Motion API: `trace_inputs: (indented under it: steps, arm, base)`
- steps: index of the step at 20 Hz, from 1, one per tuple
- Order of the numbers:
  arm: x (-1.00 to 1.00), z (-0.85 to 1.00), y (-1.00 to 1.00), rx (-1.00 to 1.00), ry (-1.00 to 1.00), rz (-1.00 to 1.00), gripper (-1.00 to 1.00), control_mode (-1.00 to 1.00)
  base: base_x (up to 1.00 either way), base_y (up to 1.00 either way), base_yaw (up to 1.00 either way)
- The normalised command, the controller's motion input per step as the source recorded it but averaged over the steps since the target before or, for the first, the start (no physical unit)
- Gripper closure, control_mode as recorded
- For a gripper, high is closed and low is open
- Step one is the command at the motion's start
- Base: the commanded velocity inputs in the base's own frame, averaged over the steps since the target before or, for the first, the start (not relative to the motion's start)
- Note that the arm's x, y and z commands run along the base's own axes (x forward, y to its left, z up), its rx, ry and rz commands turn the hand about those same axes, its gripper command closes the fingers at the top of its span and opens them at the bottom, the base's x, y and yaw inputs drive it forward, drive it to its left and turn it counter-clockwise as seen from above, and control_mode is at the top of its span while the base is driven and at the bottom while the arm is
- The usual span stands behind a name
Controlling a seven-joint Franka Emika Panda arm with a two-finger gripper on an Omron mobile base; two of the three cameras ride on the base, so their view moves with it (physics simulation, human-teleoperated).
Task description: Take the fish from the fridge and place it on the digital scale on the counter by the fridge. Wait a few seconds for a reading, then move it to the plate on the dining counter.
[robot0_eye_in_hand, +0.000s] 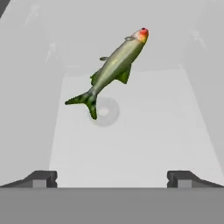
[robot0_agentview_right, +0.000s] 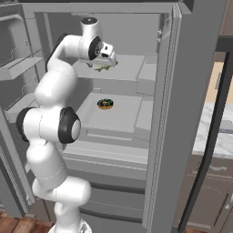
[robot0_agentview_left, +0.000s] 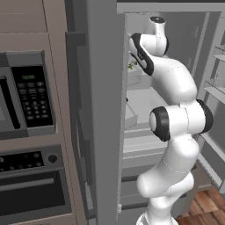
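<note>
the fish lies on an upper shelf inside the open fridge, and the hand is right over it, pointing at it. in the hand view the fish sits ahead of the hand, a bit to the left of the middle between the two fingertips. its long body runs on a slant, with the red-tipped head up and to the right and the dark green tail down and to the left. so the fish does not line up straight with the gap, and i think the hand may need to turn a little so the fingers close across the thin body and not along it. the hand is spread wide, with one tip far to each side, and it holds nothing and touches nothing. in the right base view the hand hangs just above the shelf, with a bit of green under it. a small dark round thing sits on the shelf below. the fish is not picked up yet, so the task is at its start.
</note>
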Motion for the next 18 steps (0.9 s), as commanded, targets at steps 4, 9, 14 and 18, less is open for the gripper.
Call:
trace_inputs:
  steps: [4, 9, 14, 18]
  arm:
    - [0.08, -0.56, 0.0, 0.0, -0.13, 0.0, -1.0, -1.0]
    - [0.35, -0.15, 0.01, 0.0, -0.17, 0.0, -1.0, -1.0]
    - [0.37, 0.0, 0.15, 0.0, -0.03, -0.03, -1.0, -1.0]
    - [0.39, 0.01, 0.18, 0.0, 0.0, -0.1, -1.0, -1.0]
  base:
    - [0.0, 0.0, 0.0]
    - [0.0, 0.0, 0.0]
    - [0.0, 0.0, 0.0]
    - [0.0, 0.0, 0.0]
